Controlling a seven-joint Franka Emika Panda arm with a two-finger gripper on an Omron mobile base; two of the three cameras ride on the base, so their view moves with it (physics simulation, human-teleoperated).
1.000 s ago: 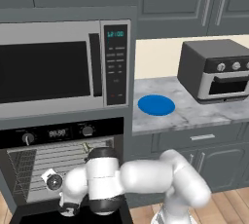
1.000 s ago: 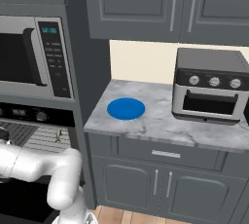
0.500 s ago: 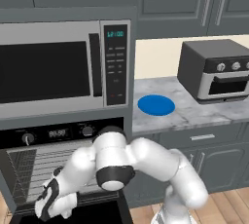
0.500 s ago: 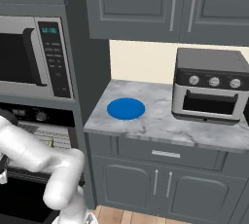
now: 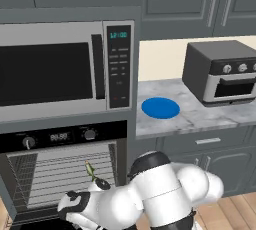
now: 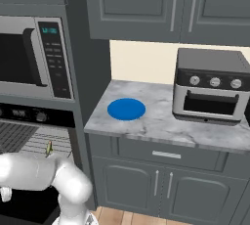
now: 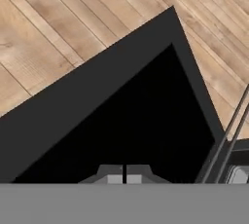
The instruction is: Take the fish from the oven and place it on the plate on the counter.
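The fish (image 5: 90, 169) is a thin yellow-green sliver lying on a wire rack inside the open oven (image 5: 55, 137); the right base view shows the fish (image 6: 49, 148) at the rack's right end. The blue plate (image 5: 160, 108) lies bare on the marbled counter (image 5: 205, 119), and the right base view has the plate (image 6: 126, 109) near the counter's left edge. My gripper (image 7: 125, 176) is shut with nothing between its tips. It points down over the lowered black oven door (image 7: 121, 121), below and in front of the fish. My white arm curls low before the oven.
A silver microwave (image 5: 50, 71) sits above the oven. A dark toaster oven (image 5: 222, 71) stands at the right of the counter. Wooden floor (image 7: 53, 28) lies beyond the door's edge. Grey cabinets (image 6: 156, 185) are under the counter.
My arm has swung down and to the right in front of the oven, uncovering the rack and the fish. The jaws have closed. The fish has shifted toward the front of the oven; the plate has stayed put.
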